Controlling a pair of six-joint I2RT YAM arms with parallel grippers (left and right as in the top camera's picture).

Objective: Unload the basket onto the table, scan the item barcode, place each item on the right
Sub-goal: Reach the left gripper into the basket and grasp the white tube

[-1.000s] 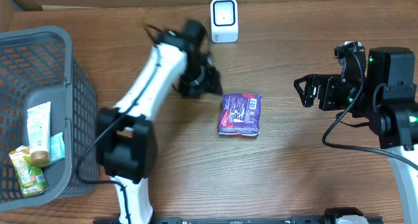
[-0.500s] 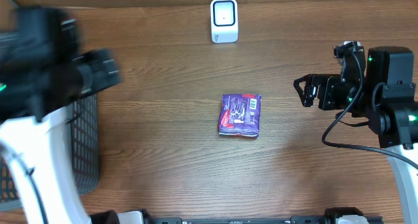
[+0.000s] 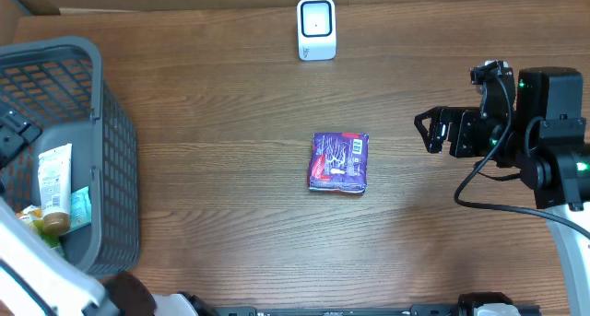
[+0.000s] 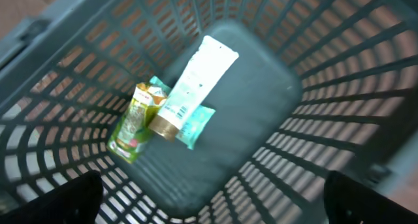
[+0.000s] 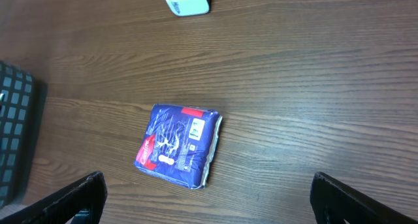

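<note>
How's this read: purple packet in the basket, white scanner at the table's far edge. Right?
No. The purple packet lies on the table, outside the basket, as the overhead view shows. The white scanner does stand at the far edge.

Purple packet [image 3: 338,162], grey lattice basket [image 3: 115,169], white scanner [image 3: 316,28].

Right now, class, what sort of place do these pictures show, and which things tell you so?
Probably a mock shop checkout on a wooden table: a small white scanner, a grey shopping basket holding a few products, and a purple packet lying in the middle.
</note>
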